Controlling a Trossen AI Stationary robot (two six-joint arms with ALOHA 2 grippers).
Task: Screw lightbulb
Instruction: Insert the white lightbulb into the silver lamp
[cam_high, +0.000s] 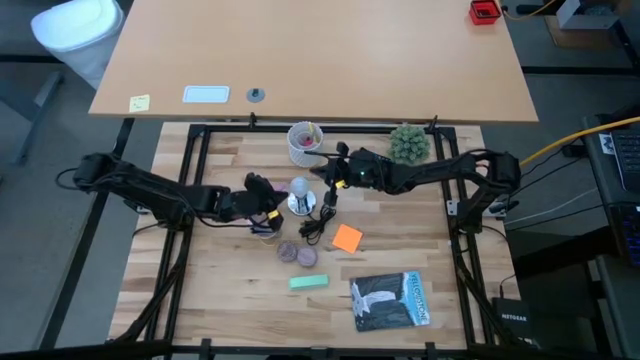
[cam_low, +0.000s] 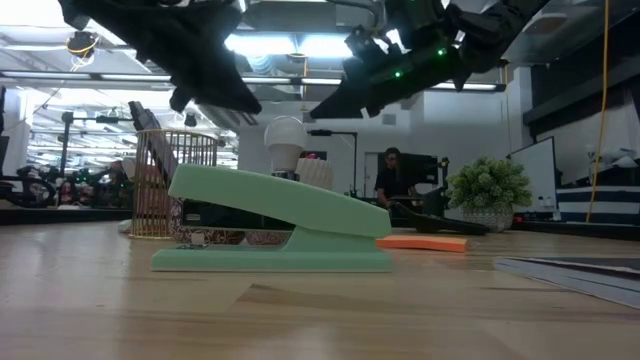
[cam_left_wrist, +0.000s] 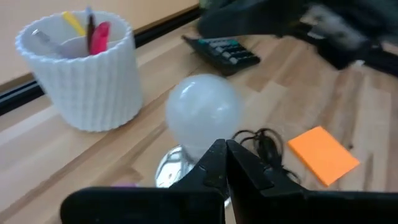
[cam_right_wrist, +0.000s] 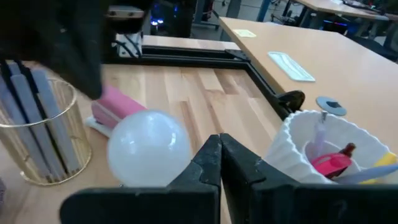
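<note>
bulb upright in its socket, a closed gripper on either side

from table height, nearest is the mint stapler, and behind it the lightbulb stands upright on the round silvery socket disc at mid-table, long axis vertical, globe up, screw base hidden below. the left gripper sits just beside it on the left arm's side, fingers pressed together and holding nothing; in its wrist view the bulb lies straight ahead, past the fingertips. the right gripper hangs just beside the bulb on the other side, also closed and empty, with the bulb slightly off its line. which arm is nearer is hard to call; the two look about equally close. either would need to spread its fingers and come round the globe to turn it about that vertical axis. farther back stands the white cup of pens.
</note>
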